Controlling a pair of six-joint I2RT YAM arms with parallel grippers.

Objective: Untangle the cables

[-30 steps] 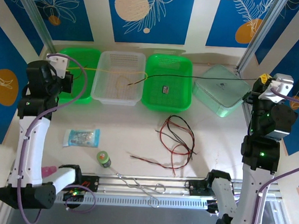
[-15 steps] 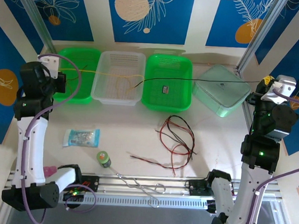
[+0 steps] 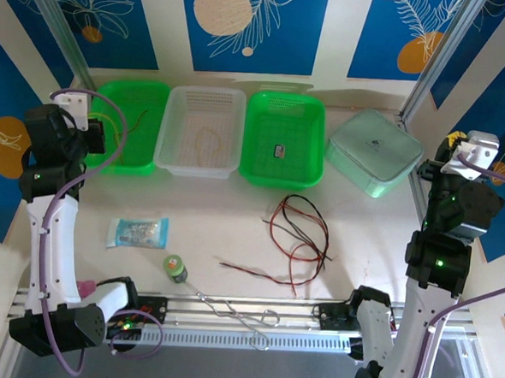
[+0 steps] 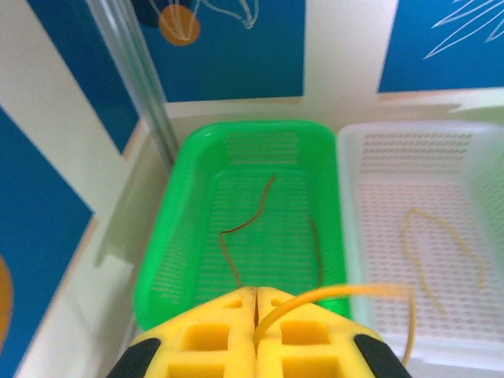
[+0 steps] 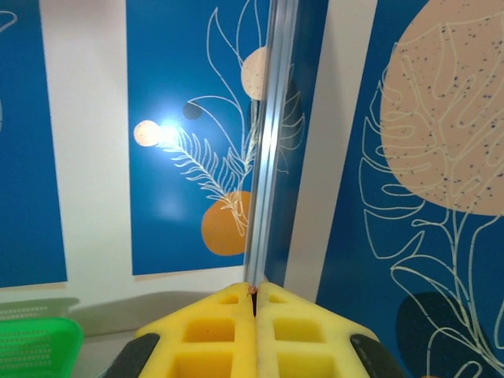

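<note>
**Figure. Two-arm workcell, seen from behind the arm bases.**

The left claw [image 4: 255, 298] is closed on a yellow cable [image 4: 331, 293]. The cable leaves the seam between the pads, arches to the right and droops over the near rim of the white tray [image 4: 472, 150]. This claw hangs above the near edge of the left green tray [image 4: 169, 260], at the far left of the table [image 3: 217, 212]. Thin brown strands [image 4: 252, 209] lie in that tray, and a loose tan cable [image 4: 441, 244] lies in the white tray.

The right claw [image 5: 253, 290] is raised at the far right and faces a blue wall panel, its pads pressed together. A tiny reddish speck sits at their seam, too small to identify.

The red and black cables [image 3: 299, 233] lie in a loose tangle on the table, near its middle and nearer than the right green tray [image 3: 299, 128]. A pale green box [image 3: 373, 153] stands to the right of the trays. At the near left lie a blue packet [image 3: 138, 231] and a small green object [image 3: 176, 268]. A bent silver wire [image 3: 238, 312] rests at the near rail.
</note>
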